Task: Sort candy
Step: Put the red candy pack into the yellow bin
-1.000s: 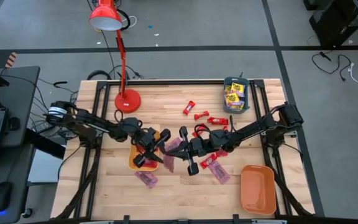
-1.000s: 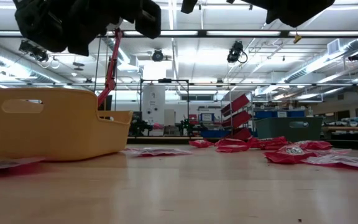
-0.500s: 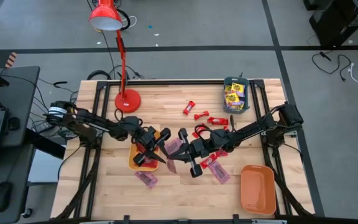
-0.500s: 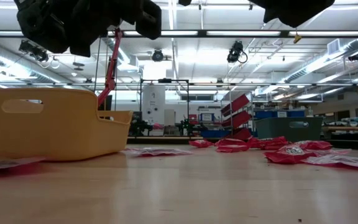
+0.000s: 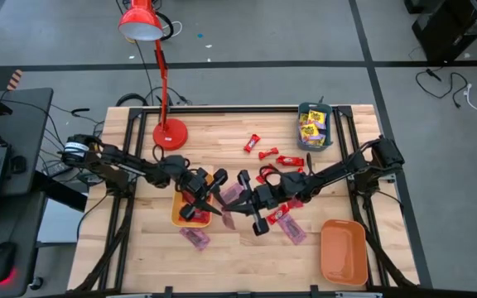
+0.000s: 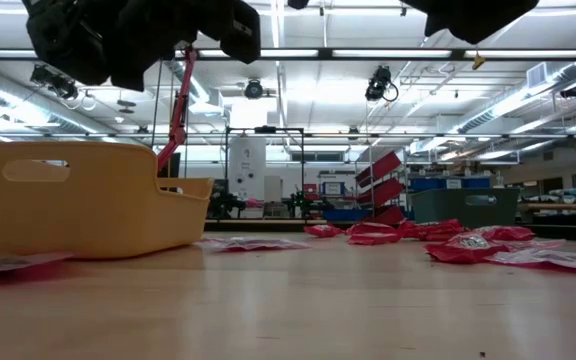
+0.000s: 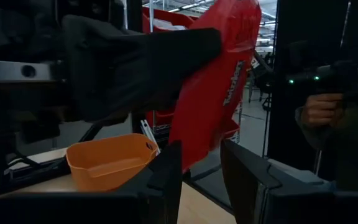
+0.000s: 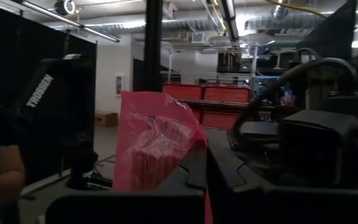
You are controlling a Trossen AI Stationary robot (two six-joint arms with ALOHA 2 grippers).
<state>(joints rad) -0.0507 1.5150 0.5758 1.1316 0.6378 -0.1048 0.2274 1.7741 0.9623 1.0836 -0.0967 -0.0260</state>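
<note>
Nothing has shifted since a second ago. Left gripper [image 5: 195,201] over the yellow tray [image 5: 182,217] is part open and empty. Right gripper [image 5: 243,202], at its 3 o'clock, is clamped on a pink packet [image 8: 154,143]. Loose candy [image 5: 276,157] lies at 1 o'clock.

Red lamp [image 5: 150,50], orange tray [image 5: 343,252], teal bin [image 5: 314,141].

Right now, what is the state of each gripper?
Left gripper: part open, empty.
Right gripper: closed on a pink candy packet.
</note>
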